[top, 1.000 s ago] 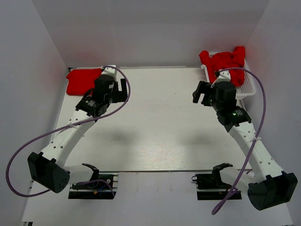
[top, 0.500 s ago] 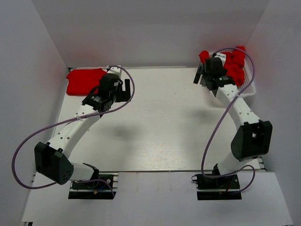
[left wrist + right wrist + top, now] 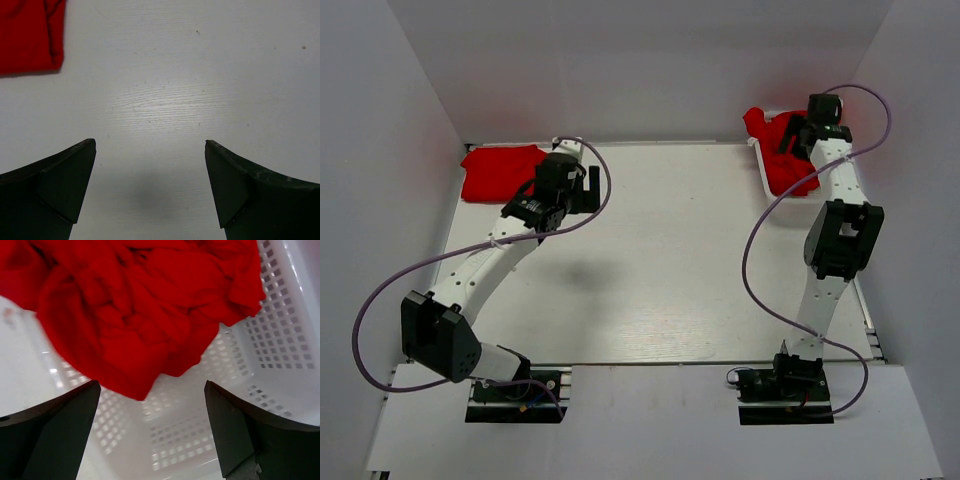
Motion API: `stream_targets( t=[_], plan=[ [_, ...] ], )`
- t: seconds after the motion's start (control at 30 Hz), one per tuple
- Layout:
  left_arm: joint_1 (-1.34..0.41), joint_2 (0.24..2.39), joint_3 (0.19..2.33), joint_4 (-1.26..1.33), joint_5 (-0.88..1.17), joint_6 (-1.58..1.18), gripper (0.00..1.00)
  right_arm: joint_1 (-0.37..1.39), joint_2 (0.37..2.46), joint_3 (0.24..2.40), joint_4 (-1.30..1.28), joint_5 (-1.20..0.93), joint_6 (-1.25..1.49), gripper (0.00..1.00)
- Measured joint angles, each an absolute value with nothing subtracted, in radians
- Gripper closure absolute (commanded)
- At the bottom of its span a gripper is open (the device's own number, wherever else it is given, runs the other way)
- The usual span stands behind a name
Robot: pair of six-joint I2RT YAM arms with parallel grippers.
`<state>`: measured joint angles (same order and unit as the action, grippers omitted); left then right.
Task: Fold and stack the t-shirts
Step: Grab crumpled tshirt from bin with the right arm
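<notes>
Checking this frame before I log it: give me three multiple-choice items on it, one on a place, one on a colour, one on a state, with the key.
1. Where on the table does the folded shirt lie?
A. its middle
B. its far left corner
C. its near right corner

2. What colour is the basket?
A. blue
B. black
C. white

3. How is the right gripper?
A. open above the crumpled shirts
B. shut on a shirt
C. shut and empty

Key: 1 B, the top view shows the flat red shirt at the far left corner. 2 C, white mesh walls show in the right wrist view. 3 A, its fingers stand wide apart with the red heap beneath them.
</notes>
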<state>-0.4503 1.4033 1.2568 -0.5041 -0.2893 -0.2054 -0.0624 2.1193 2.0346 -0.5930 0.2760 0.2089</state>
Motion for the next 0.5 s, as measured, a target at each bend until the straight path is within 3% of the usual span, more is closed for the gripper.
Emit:
stream_targets(
  t=[0.13,0.5],
  plan=[
    [-0.447,1.407,1.258,-0.490,-0.316,-0.216,0.00,-0.120,2.168,2.035,-0.591,0.239,0.151,0.10],
    [-0.439,1.503,1.264,-0.485,-0.322,-0.228,0.00,-0.190,2.325,2.053,-0.434,0.150,0.073,0.29]
  ],
)
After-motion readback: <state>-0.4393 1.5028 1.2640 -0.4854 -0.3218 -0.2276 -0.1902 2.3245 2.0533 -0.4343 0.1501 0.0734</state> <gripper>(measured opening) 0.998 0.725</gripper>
